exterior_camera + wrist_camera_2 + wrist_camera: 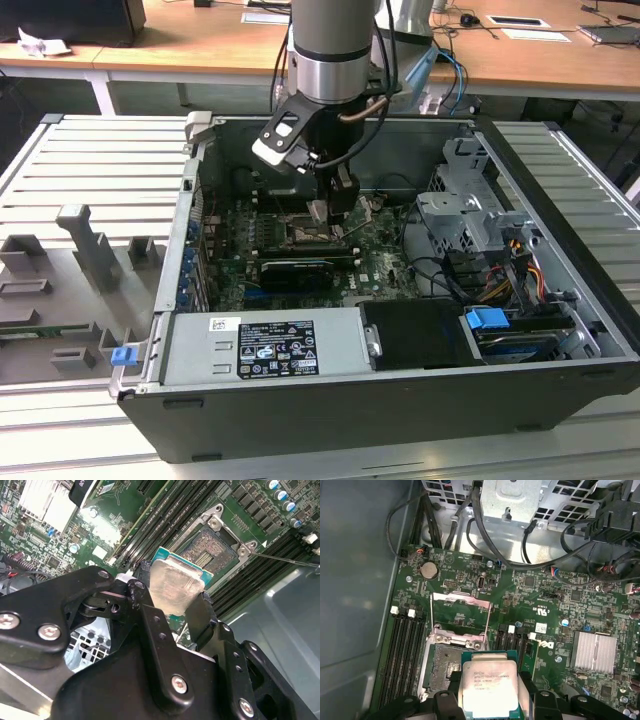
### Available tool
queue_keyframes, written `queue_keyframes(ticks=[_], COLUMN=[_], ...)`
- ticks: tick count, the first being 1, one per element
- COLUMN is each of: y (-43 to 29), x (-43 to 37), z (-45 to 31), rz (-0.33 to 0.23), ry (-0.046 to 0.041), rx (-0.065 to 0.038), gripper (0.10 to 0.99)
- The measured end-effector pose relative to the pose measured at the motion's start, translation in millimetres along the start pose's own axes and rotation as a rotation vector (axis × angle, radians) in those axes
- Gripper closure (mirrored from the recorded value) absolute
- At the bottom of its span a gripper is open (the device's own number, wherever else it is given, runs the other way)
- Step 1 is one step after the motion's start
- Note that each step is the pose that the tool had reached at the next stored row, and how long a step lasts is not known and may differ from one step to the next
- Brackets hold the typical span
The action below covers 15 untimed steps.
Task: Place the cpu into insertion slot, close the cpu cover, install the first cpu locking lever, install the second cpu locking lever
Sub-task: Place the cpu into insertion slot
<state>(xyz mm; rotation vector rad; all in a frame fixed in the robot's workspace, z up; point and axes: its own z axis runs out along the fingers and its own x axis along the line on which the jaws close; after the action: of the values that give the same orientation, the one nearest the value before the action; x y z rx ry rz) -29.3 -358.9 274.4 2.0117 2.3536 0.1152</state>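
My gripper is shut on the cpu, down inside the open computer case. In both wrist views the cpu, a square chip with a pale metal top and green edge, sits between the black fingers. It hangs just above the insertion slot and overlaps one side of it, tilted, in the second wrist view. The cpu cover stands flipped open beyond the slot, its window showing the board. A thin metal lever sticks out beside the socket.
Long black memory slots flank the socket on both sides. A black graphics card lies in front of it, and a silver heat sink is on the board. The drive cage with cables and the power supply bound the space.
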Motion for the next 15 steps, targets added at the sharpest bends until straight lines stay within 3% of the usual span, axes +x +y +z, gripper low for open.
queue_keyframes(ticks=[8,15], y=[-1.5,-3.3], x=[0.3,1.5], z=[3.1,8.2], rz=[0.108,0.146], ry=[-0.0092,-0.0178], rx=[-0.002,-0.002], gripper=[0.557,0.557])
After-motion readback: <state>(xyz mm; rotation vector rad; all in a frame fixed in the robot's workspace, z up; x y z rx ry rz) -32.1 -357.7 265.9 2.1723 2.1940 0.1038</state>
